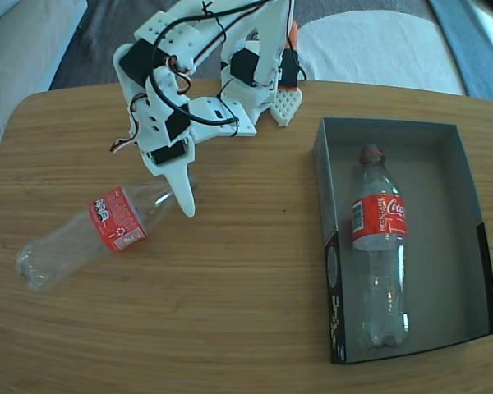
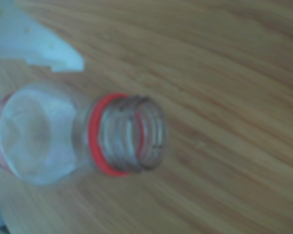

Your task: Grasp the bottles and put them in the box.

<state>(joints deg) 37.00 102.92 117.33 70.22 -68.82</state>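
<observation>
One clear bottle [image 1: 115, 217] with a red label lies on its side on the wooden table, left of centre, its neck pointing up-right. My gripper [image 1: 181, 199] hangs over that neck, open, and its long white finger [image 1: 177, 180] covers the mouth from this side. In the wrist view the capless mouth and red ring of the bottle [image 2: 127, 134] fill the middle, with one white finger [image 2: 44, 46] above it and a gap between them. A second bottle [image 1: 380, 246] lies lengthwise in the box [image 1: 333, 271] at the right, neck toward the far wall.
The arm's base and cables [image 1: 230, 74] stand at the table's far edge. The right half of the box floor [image 1: 452, 238] is bare. A grey sofa [image 1: 25, 41] and a white cushion [image 1: 378, 45] lie beyond the table.
</observation>
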